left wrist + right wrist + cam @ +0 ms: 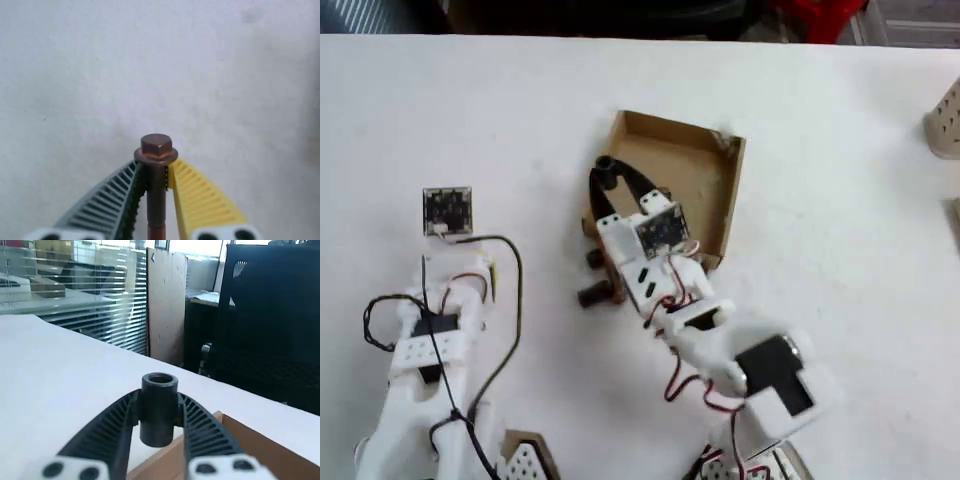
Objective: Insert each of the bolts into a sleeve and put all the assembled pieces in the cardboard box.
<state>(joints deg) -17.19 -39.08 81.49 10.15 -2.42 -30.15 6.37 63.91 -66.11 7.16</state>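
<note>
White table (820,100), right pincer (159,405) level at cardboard box (705,180), sleeve (159,415) in grip

The bolt (156,192) is running off the edge of the left wrist view, and the left gripper (156,167) is covering the sides of its shank with both fingers. The right gripper (159,405) is covering the flanks of the sleeve (159,390). In the high view, the right arm (720,340) is hiding the near corner of the cardboard box (695,180) and parts of two dark pieces (590,296), which are too small to identify.
</note>
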